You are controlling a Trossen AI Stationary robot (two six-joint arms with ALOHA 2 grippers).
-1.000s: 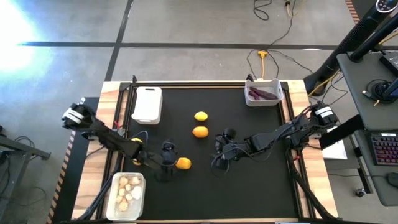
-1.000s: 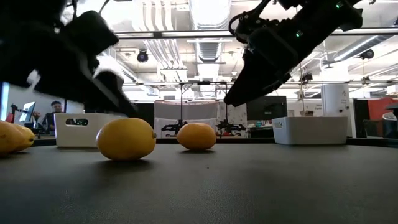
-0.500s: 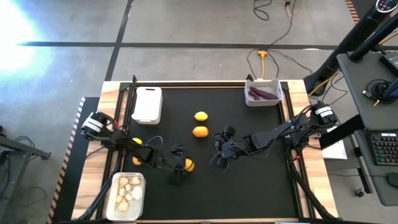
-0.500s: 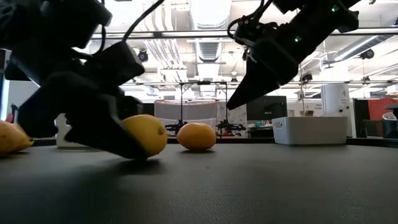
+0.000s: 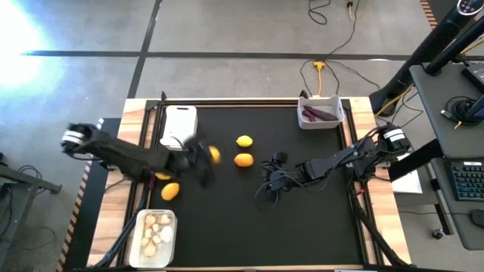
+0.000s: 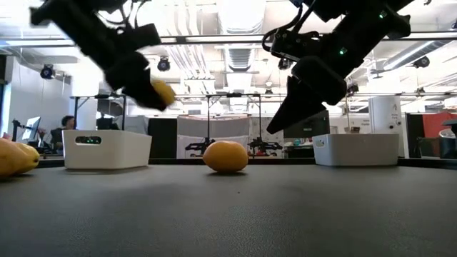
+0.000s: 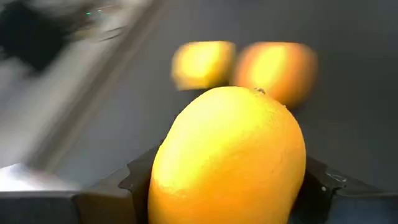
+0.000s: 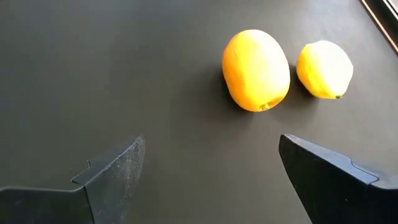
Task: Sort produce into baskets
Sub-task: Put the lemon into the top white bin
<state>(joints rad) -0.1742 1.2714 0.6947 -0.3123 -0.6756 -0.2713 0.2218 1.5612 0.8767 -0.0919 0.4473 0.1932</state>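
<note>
- Yellow lemon (image 7: 229, 158) sits clamped in the left gripper (image 5: 198, 160) jaws, lifted off the desk (image 5: 249, 219) for carrying.
- Empty basket (image 5: 178, 125) lies just beside it, the likely destination.
- Right gripper (image 8: 211, 180) hangs spread to the right of two loose lemons (image 8: 256, 70), ready.

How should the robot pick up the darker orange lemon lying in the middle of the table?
Grip the orange lemon across its narrow middle, coming straight down from above. It lies on its side, and the yellower lemon sits just beyond one flank, so the right pincer, open and nearby, should close across the free sides.
</note>
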